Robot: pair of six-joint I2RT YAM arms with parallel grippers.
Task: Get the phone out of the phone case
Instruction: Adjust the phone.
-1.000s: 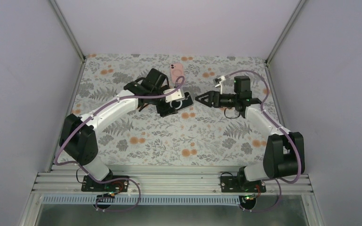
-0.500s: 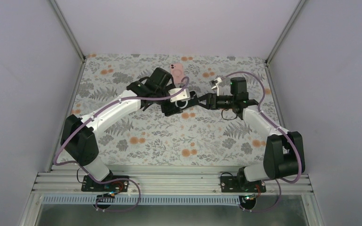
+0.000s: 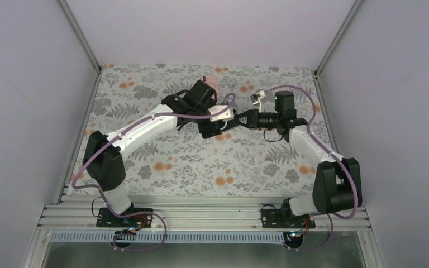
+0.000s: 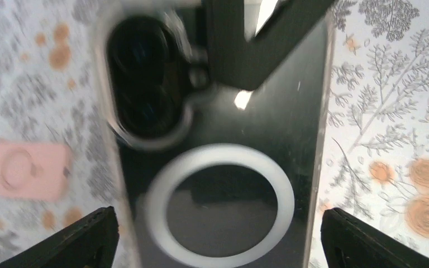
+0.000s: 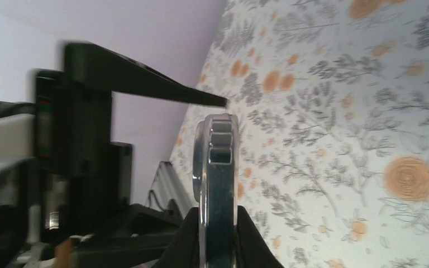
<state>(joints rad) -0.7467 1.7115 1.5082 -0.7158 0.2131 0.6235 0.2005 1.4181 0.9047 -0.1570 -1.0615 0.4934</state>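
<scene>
Left wrist view: the phone (image 4: 279, 123), in its clear case (image 4: 218, 153), is up off the table (image 4: 391, 111). The left gripper (image 4: 218, 245) is opening around its two long sides.

Right wrist view: the right gripper (image 5: 218, 237) is pinched tight on one end.

Top view: both arms meet in the air. If the right one has grabbed phone and case together, pulling frees nothing, or the phone could slip and fall.

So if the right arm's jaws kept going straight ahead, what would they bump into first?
The black phone, whose edge they're pinching; the left gripper open around it seems just beyond.
</scene>
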